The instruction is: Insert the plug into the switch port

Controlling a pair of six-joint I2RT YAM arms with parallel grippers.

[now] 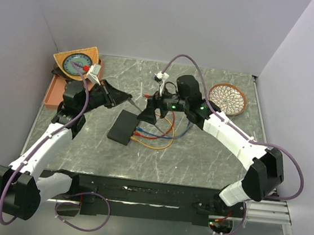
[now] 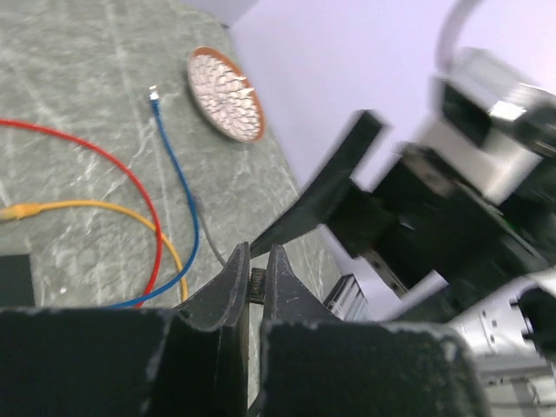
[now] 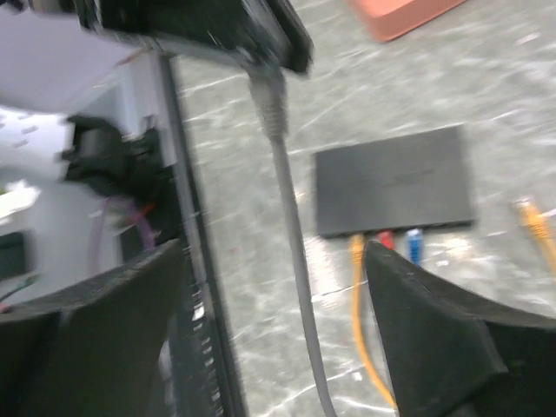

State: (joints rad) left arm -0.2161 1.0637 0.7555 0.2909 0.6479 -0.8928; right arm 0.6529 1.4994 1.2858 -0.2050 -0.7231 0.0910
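Observation:
The flat black switch box [image 1: 123,127] lies mid-table, also seen in the right wrist view [image 3: 395,178]. Its row of ports [image 3: 439,228] faces the right arm, with orange [image 3: 356,248], red [image 3: 385,239] and blue [image 3: 414,243] plugs seated in it. My left gripper [image 1: 130,97] is shut on the grey plug [image 3: 269,95], held above the table behind the box. The plug shows as a small dark block [image 2: 256,285] between the pads. Its grey cable [image 3: 295,261] hangs down between the fingers of my right gripper [image 3: 276,252], which stands wide open around it without touching [image 1: 146,115].
Orange, red and blue cables [image 1: 160,135] loop to the right of the box, with loose ends [image 2: 155,95] on the marble. A patterned bowl [image 1: 229,98] sits at the back right. An orange tray [image 1: 55,92] and a clock-face plate [image 1: 78,63] sit at the back left.

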